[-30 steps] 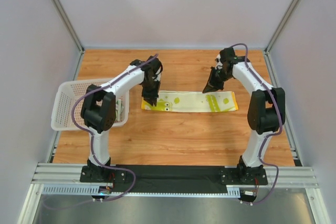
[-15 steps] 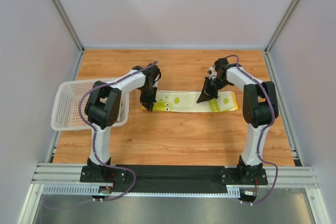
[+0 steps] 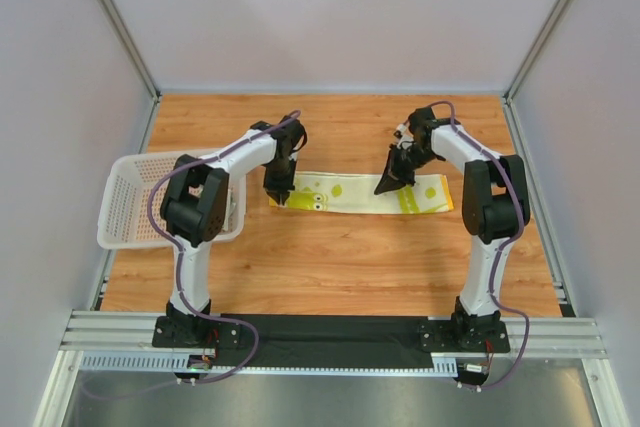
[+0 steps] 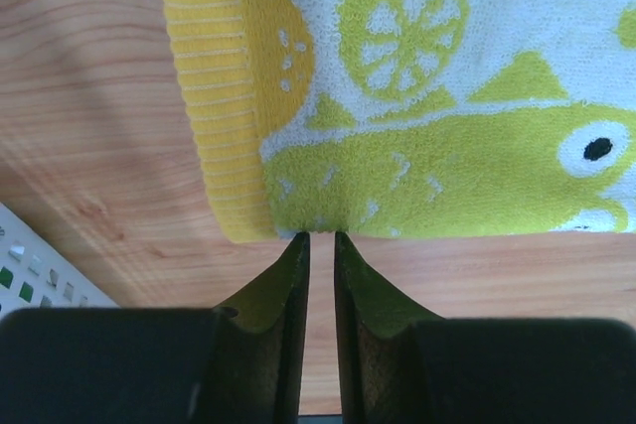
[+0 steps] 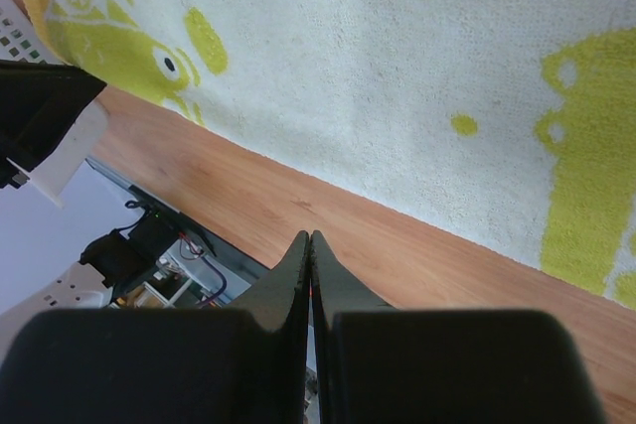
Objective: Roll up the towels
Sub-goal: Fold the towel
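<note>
One towel (image 3: 360,194), pale with lime-green prints and yellow ends, lies flat as a long strip across the middle of the table. My left gripper (image 3: 281,199) points down at its left end. In the left wrist view the jaws (image 4: 320,235) stand a narrow slit apart, and their tips pinch the towel's (image 4: 447,96) near edge, which dimples between them. My right gripper (image 3: 384,187) hovers over the strip right of its middle. It is shut and empty, its tips (image 5: 310,235) over the towel's (image 5: 397,76) pale middle part. No other towel shows clearly.
A white mesh basket (image 3: 130,202) stands at the table's left edge, close beside the left arm; its corner (image 4: 30,265) shows in the left wrist view. Grey walls enclose the wooden table, and a metal rail runs along the front.
The left jaws have narrowed onto the towel's near edge at its left end. The right arm has folded in, and its shut gripper has come down and left over the strip.
</note>
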